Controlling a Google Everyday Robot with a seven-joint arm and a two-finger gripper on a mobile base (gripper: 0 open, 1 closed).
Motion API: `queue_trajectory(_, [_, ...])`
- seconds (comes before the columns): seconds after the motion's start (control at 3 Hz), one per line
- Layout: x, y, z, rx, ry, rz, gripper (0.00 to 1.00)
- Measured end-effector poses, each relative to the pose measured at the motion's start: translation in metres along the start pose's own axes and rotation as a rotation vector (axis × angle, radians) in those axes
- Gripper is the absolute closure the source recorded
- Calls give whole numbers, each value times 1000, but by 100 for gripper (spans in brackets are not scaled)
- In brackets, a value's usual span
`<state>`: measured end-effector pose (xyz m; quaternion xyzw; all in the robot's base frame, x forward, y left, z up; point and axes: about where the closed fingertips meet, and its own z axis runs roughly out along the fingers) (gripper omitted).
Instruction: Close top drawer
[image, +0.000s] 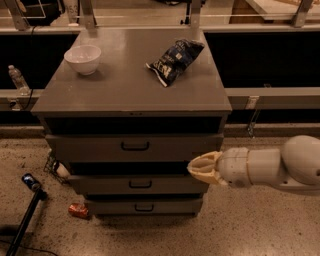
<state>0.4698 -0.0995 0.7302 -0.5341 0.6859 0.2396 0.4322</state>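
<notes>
**Desk:** Where does the top drawer (100, 148) stand for you?

**Floor:** Open. It juts forward from under the tabletop's (125, 92) front edge, with a dark gap above its panel. Its long axis runs parallel to that edge, and the black handle (135, 146) sits at centre.

**Desk:** And your gripper (194, 169)?

**Floor:** It hangs below the tabletop's front-right corner, at the lower right end of the drawer front and pointing left. It is drawn together and holds nothing. You cannot tell from here whether its tip touches the panel. The panel lies to the gripper's left and slightly above it. The handle is well off to the left, and the narrower middle drawer (132, 184) is just below.

**Desk:** So what does the move turn on?

**Floor:** By my reading, you need a push toward the tabletop's back edge, square to the panel. A push this far right could skew the drawer.
</notes>
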Motion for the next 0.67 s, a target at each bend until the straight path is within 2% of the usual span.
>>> queue_trajectory(0.33, [-18,-9,-30,59,-171,35,100])
queue_trajectory(0.67, [-30,-16,-54,146,-291,87,83])
